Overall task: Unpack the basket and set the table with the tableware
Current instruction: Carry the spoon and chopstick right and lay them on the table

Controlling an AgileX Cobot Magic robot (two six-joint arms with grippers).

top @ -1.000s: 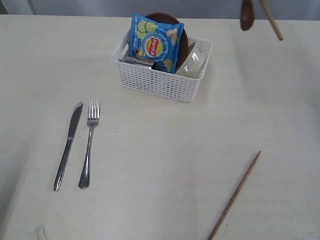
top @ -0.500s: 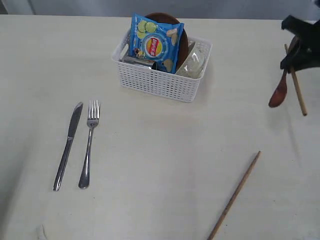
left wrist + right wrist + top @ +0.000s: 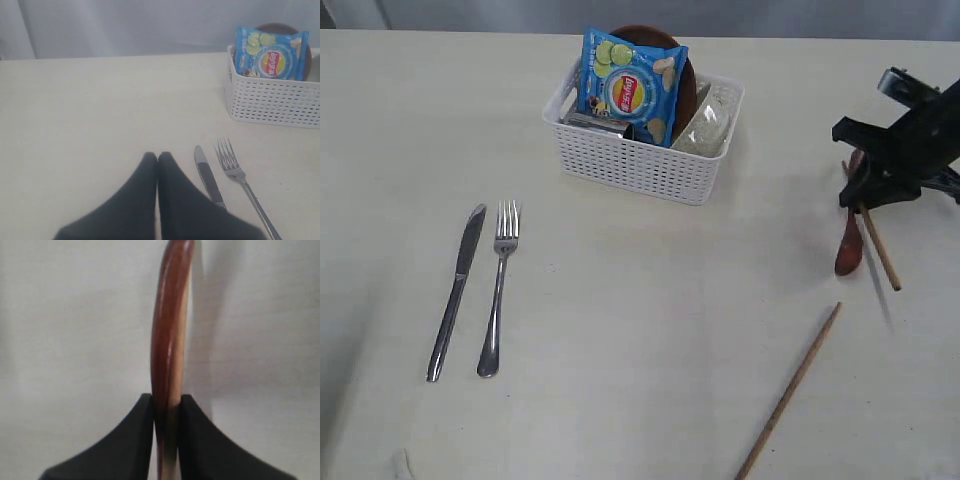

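Observation:
My right gripper is shut on the reddish-brown wooden spoon and one chopstick, which hang down at the table's right side with the spoon bowl low over the top. In the right wrist view the spoon and chopstick sit side by side between the fingers of the gripper. A second chopstick lies on the table. The knife and fork lie side by side on the left. My left gripper is shut and empty, held well above the table, with the knife and fork ahead of it.
The white basket stands at the back centre. It holds a blue chip bag, a brown plate behind the bag, a pale bowl on its side and a steel item. The left wrist view also shows the basket.
My right gripper came down from the upper right edge toward the tabletop, carrying the spoon and chopstick, which now hang lower. The rest of the scene is unchanged.

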